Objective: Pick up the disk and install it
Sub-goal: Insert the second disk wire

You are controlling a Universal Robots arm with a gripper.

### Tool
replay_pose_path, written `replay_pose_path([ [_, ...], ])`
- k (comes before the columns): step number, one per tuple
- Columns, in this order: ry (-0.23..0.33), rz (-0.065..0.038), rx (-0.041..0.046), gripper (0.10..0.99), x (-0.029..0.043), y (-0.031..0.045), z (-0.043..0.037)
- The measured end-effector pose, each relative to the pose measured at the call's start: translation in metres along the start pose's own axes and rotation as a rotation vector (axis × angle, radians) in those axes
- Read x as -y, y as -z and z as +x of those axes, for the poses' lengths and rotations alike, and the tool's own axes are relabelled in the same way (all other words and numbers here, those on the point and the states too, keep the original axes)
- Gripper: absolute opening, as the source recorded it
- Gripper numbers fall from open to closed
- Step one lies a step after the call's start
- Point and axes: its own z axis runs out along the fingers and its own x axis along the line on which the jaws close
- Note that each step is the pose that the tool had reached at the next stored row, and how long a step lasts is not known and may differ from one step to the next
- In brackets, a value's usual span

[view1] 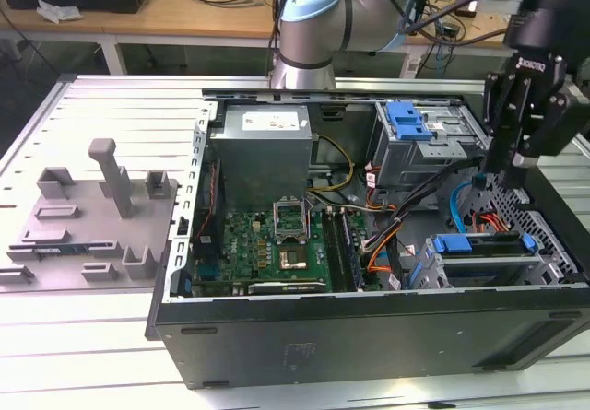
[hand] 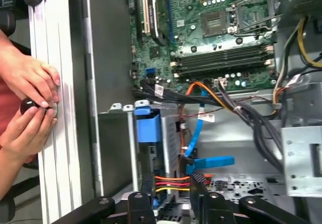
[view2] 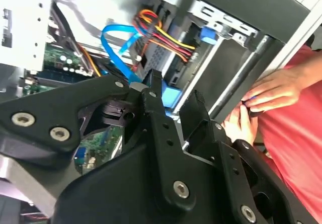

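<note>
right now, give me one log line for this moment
gripper: above right end of open computer case, exterior view | holding: nothing seen | disk: seated in drive bay with blue bracket | person's hands: beside case

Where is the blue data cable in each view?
Exterior view: blue data cable hangs inside the case, toward the exterior view's right.
Second wrist view: it loops beside the red-and-yellow wires.
First wrist view: it runs down from under the orange wires.
Shared landmark: the green motherboard.
</note>
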Motion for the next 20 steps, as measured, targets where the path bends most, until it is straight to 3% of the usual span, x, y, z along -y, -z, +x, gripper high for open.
replay_pose_path([
  [5, -0.001, 0.003, -0.0081, 0.420, -0.0042, 0.0034, -0.0131],
  [8, -0.002, 0.003, -0.0184, 0.420, -0.0051, 0.0064, -0.0214],
  [11, -0.006, 0.007, -0.0747, 0.420, -0.0051, 0.0066, -0.0215],
  [12, -0.009, 0.009, -0.1032, 0.420, -0.0051, 0.0065, -0.0215],
  [14, -0.011, 0.012, -0.1367, 0.420, -0.0051, 0.0065, -0.0215],
  [15, -0.012, 0.014, -0.1579, 0.420, -0.0050, 0.0066, -0.0215],
  [16, -0.015, 0.017, -0.1924, 0.420, -0.0049, 0.0065, -0.0215],
  [17, -0.016, 0.019, -0.2163, 0.420, -0.0049, 0.0065, -0.0216],
  [18, -0.018, 0.021, -0.2345, 0.420, -0.0049, 0.0066, -0.0216],
  [19, -0.020, 0.021, -0.2468, 0.420, -0.0052, 0.0061, -0.0217],
  [20, -0.022, 0.021, -0.2523, 0.420, -0.0058, 0.0056, -0.0219],
])
